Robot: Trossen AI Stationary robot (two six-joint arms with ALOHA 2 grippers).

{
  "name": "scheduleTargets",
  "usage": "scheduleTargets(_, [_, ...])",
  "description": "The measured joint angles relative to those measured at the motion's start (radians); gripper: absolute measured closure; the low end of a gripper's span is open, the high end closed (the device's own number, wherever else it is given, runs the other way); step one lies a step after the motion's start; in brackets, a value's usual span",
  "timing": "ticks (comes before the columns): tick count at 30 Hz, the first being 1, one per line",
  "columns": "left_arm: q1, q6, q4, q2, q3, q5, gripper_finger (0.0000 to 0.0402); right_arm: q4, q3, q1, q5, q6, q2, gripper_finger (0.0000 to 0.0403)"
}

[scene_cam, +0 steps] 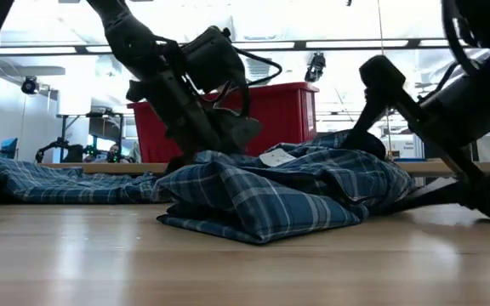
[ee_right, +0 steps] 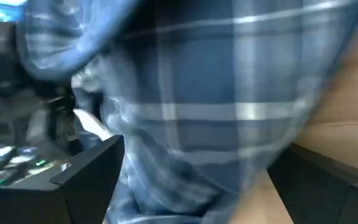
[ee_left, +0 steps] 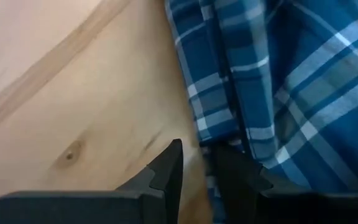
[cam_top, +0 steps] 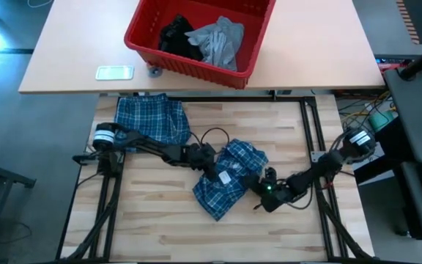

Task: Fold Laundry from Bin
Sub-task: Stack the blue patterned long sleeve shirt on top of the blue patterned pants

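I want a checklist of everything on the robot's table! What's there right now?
Surface: wooden table, mostly bare.
Job's things: crumpled plaid shirt mid-table; second plaid garment flat at the far left; red bin on the tan desk behind, holding a grey T-shirt and black garment.
Clutter: small white flat item beside the bin.
Grippers: left gripper pinching the shirt's edge; right gripper open, against the shirt.
Cables: black cable looping off the left arm.
Surroundings: lab room, equipment at right.
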Motion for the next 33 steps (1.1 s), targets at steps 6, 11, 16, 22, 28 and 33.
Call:
scheduleTargets(6, [-0.033,-0.032,0.054,0.034,0.004,0.030,0.0325,0.263,-0.042,-0.091,-0.005,-0.140,0.055,0.0034])
scheduleTargets(11, [-0.057,-0.051,0.058,0.021,0.002,0.062,0.0325,0.361,-0.041,-0.201,-0.105,-0.319,0.053,0.0038])
scheduleTargets(16, [-0.059,-0.054,0.015,-0.013,-0.003,0.092,0.0325,0.357,-0.020,-0.304,-0.262,-0.385,0.060,0.0075])
scheduleTargets(22, [-0.056,-0.032,-0.156,-0.077,-0.003,0.075,0.0325,0.359,-0.018,-0.378,-0.328,-0.450,0.055,0.0181])
scheduleTargets(28, [-0.056,-0.004,-0.323,-0.204,-0.005,0.047,0.0325,0.369,-0.013,-0.460,-0.410,-0.609,0.046,0.0344])
scheduleTargets(33, [-0.056,-0.025,-0.641,-0.429,-0.004,-0.066,0.0325,0.316,0.054,-0.556,-0.507,-0.857,-0.007,0.0364])
